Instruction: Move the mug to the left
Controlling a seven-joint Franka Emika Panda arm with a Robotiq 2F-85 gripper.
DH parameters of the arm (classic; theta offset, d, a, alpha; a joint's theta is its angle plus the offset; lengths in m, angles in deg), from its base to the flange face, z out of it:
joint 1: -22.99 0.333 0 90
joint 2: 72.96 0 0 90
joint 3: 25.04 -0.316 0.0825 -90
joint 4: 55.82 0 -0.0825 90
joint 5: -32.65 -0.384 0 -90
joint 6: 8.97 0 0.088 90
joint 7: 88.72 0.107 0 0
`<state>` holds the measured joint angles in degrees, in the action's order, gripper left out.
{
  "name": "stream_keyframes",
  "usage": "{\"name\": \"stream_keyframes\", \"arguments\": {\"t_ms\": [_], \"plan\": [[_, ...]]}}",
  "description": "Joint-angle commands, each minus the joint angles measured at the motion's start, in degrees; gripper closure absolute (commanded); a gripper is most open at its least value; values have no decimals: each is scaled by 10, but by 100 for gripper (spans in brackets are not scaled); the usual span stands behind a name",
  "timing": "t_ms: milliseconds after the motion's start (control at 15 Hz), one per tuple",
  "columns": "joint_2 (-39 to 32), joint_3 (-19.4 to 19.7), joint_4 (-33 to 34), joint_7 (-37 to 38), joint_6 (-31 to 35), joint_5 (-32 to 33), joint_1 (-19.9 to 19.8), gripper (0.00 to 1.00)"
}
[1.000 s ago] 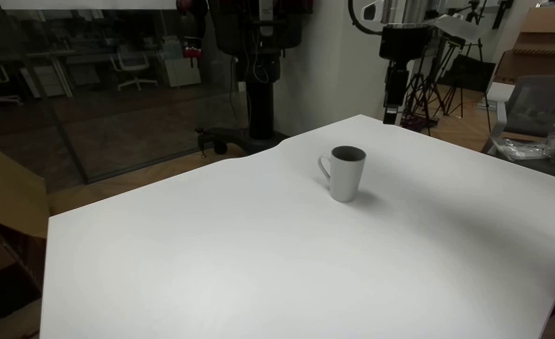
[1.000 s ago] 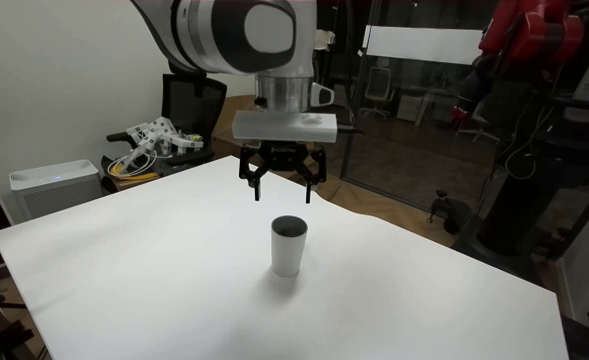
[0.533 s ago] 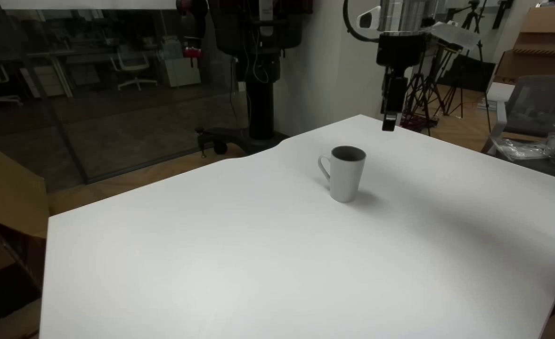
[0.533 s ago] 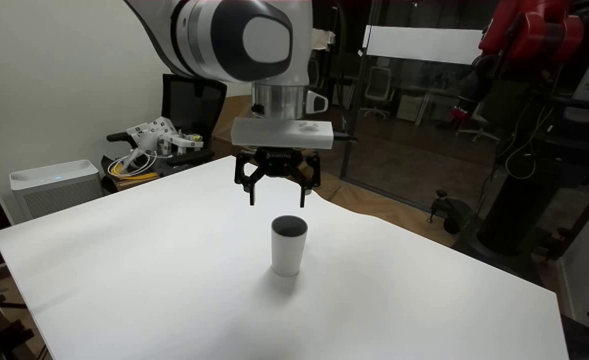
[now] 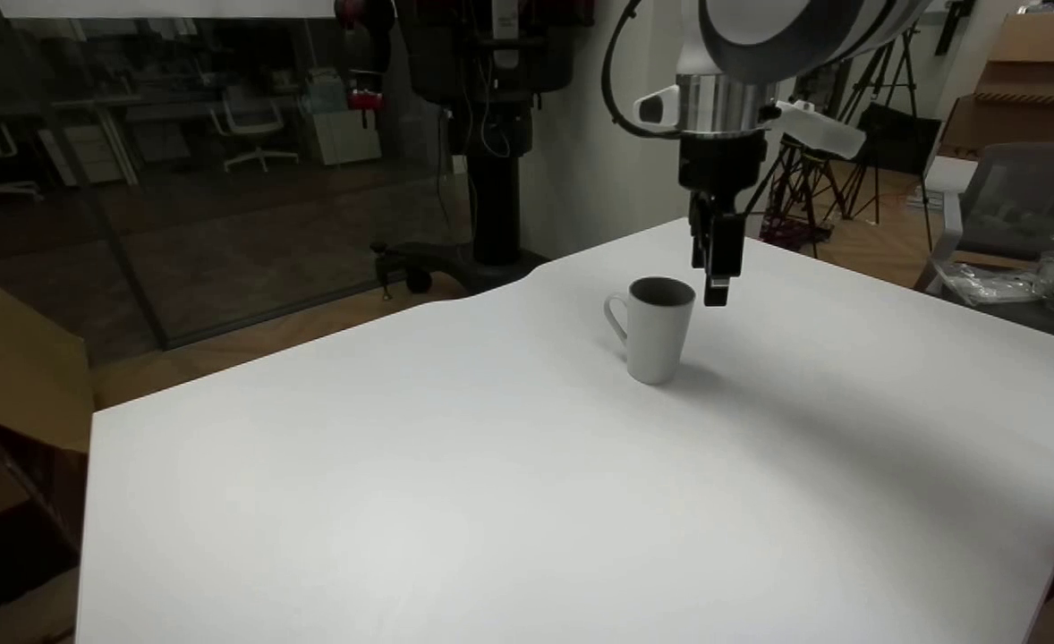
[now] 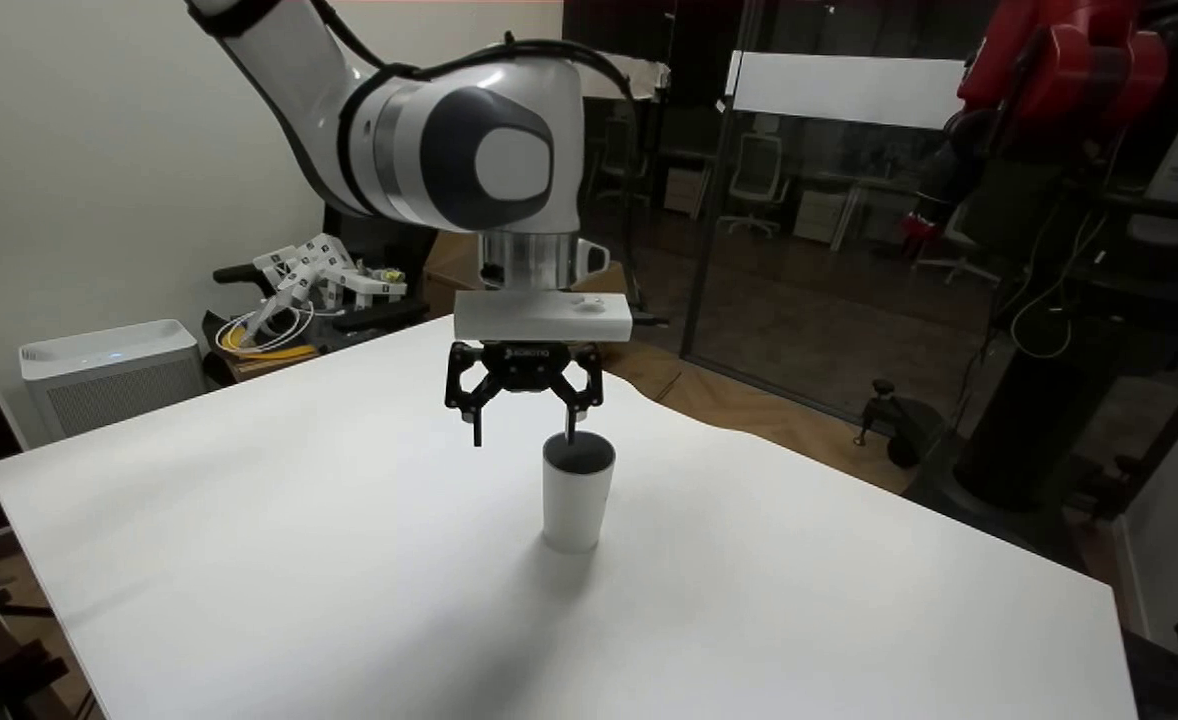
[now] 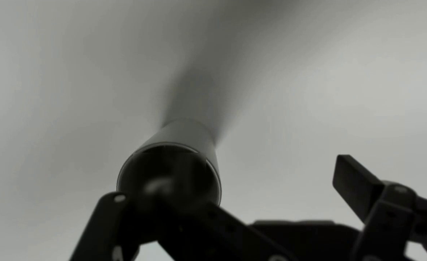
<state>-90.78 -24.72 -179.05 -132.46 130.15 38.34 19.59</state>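
in an exterior view, the white mug [image 6: 573, 508] stands upright on the bench [image 6: 799, 600]. near its rim hangs the pincer [image 6: 524, 443], unclenched, its fingers [image 7: 358, 186] apart, one seen over the mug's mouth. farther is a red robot arm [image 6: 1059, 75], then an office chair [image 6: 757, 168].

A red robot arm [image 6: 1064, 80], tripods [image 5: 794, 161] and desks [image 5: 165, 114] behind a glass wall [image 5: 303, 224] mark a robotics lab.
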Motion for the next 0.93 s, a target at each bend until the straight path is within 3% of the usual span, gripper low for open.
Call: {"name": "stream_keyframes", "arguments": {"t_ms": [0,533,867], "plan": [[-3,-9,3,3,-1,5,-9,0],[-74,1,47,62,95,42,1,0],[-121,-14,89,58,89,31,-9,0]]}}
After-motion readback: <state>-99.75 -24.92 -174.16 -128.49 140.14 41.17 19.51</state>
